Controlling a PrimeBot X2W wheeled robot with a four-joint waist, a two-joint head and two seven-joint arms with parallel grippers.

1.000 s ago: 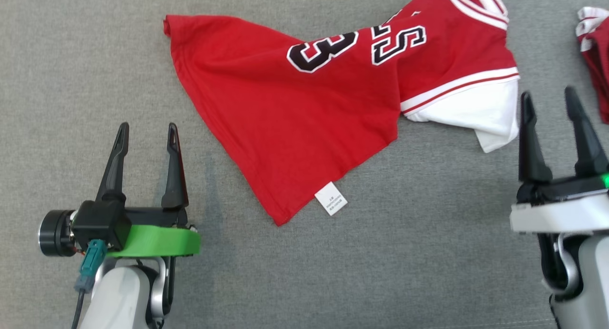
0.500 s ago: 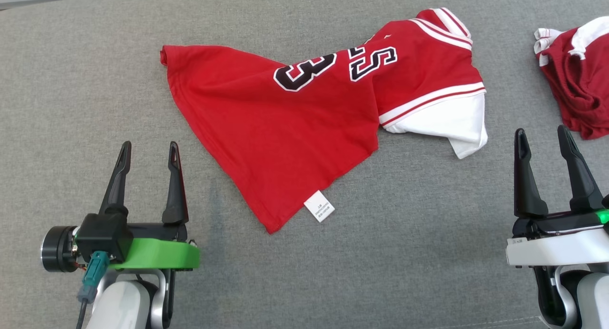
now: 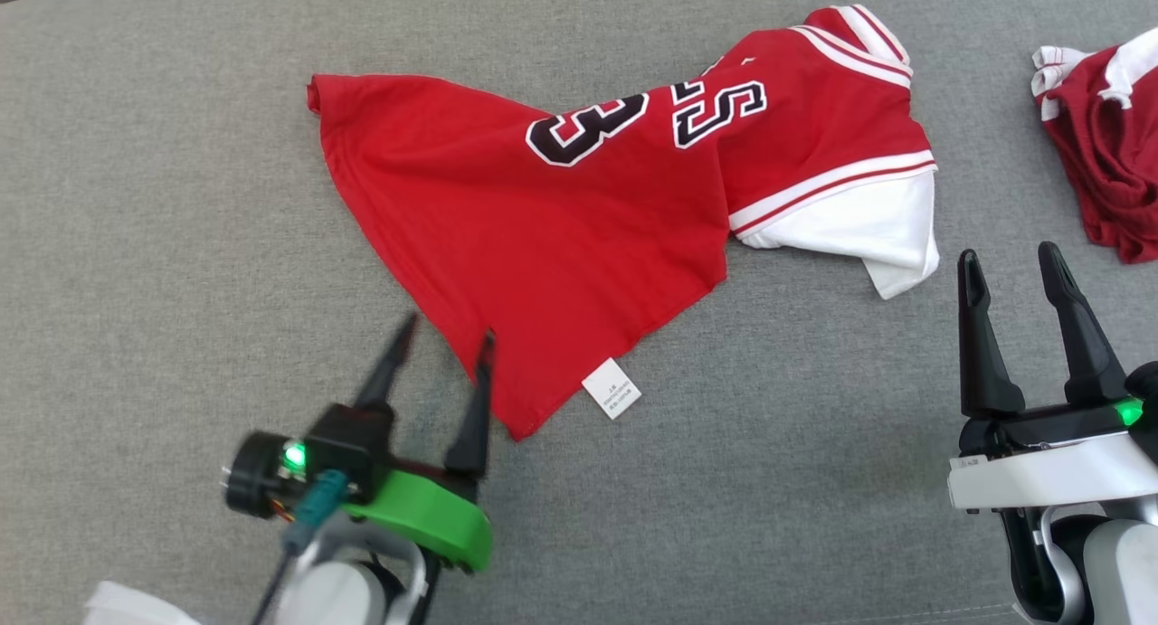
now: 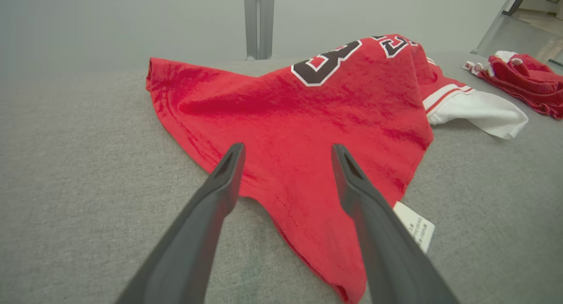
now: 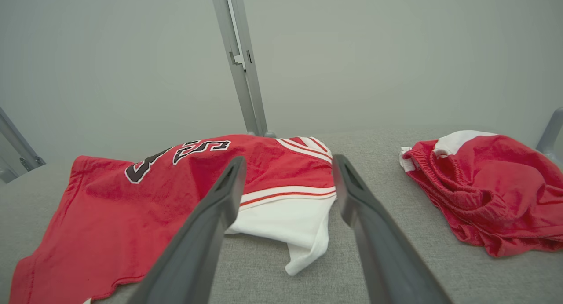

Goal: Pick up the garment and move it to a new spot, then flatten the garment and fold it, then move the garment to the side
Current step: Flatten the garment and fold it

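Note:
The garment (image 3: 579,218) is a red jersey with black-and-white numbers and a white sleeve (image 3: 868,232), lying crumpled on the grey surface; a white care tag (image 3: 612,389) sticks out at its near hem. In the left wrist view the garment (image 4: 316,115) lies just ahead of the fingers. My left gripper (image 3: 448,331) is open, tilted to the right, its tips at the garment's near hem corner. My right gripper (image 3: 1009,261) stands open just right of the white sleeve, holding nothing. The right wrist view shows the garment (image 5: 176,181) and its sleeve between the open fingers.
A second, darker red bundle of cloth (image 3: 1108,146) lies at the far right edge; the right wrist view has that bundle (image 5: 488,185) to the right of the fingers. The grey padded surface (image 3: 163,200) stretches left of the garment. A metal post (image 5: 239,62) rises behind.
My left gripper has swung right and back toward me, to the garment's near hem corner, tilting as it went. The right gripper has barely moved. The head camera shifted between frames.

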